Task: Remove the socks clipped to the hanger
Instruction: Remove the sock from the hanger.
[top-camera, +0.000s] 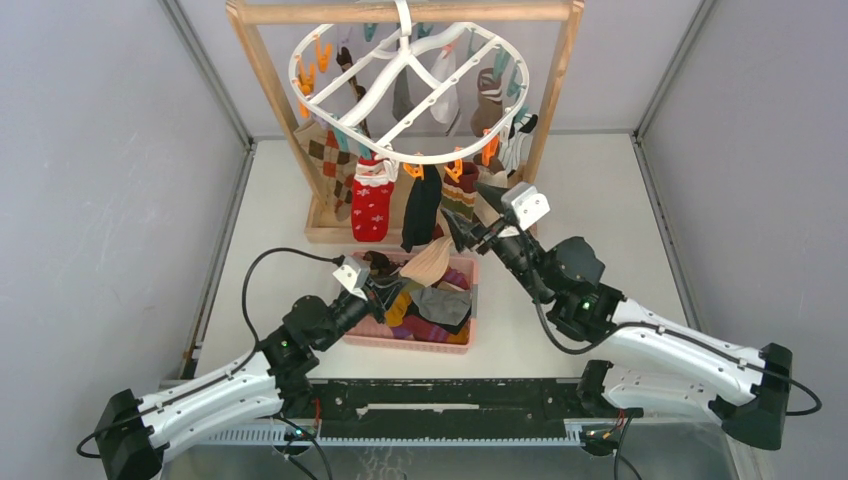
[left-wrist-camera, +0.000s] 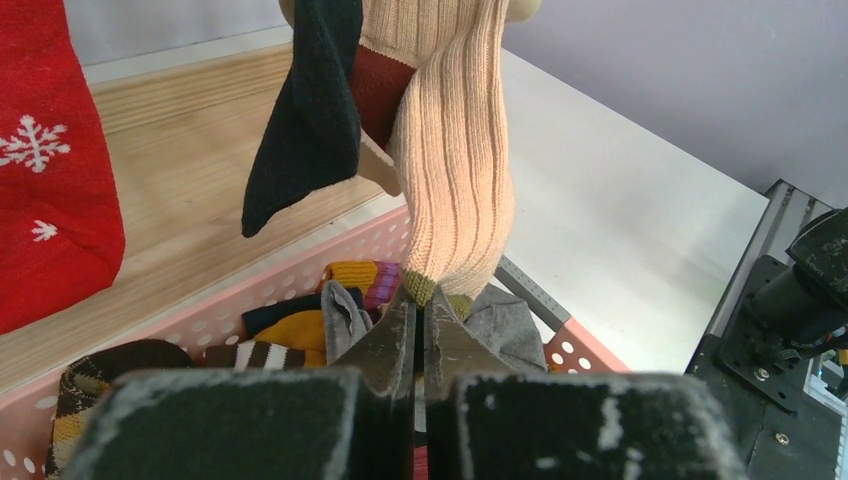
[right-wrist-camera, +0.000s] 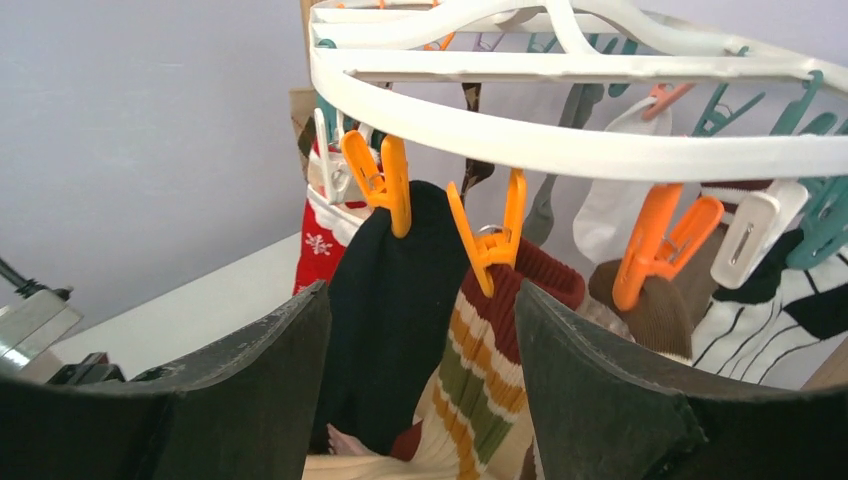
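Two grippers — the left gripper (left-wrist-camera: 418, 322) pinches the toe of the beige sock (left-wrist-camera: 455, 180) above the pink basket (left-wrist-camera: 235, 298), the right gripper (right-wrist-camera: 420, 300) gapes wide under the hanger (right-wrist-camera: 560, 145)

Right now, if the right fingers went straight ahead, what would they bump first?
Probably the black sock and the striped sock beside it, seen between the open right fingers; which comes first is unclear.
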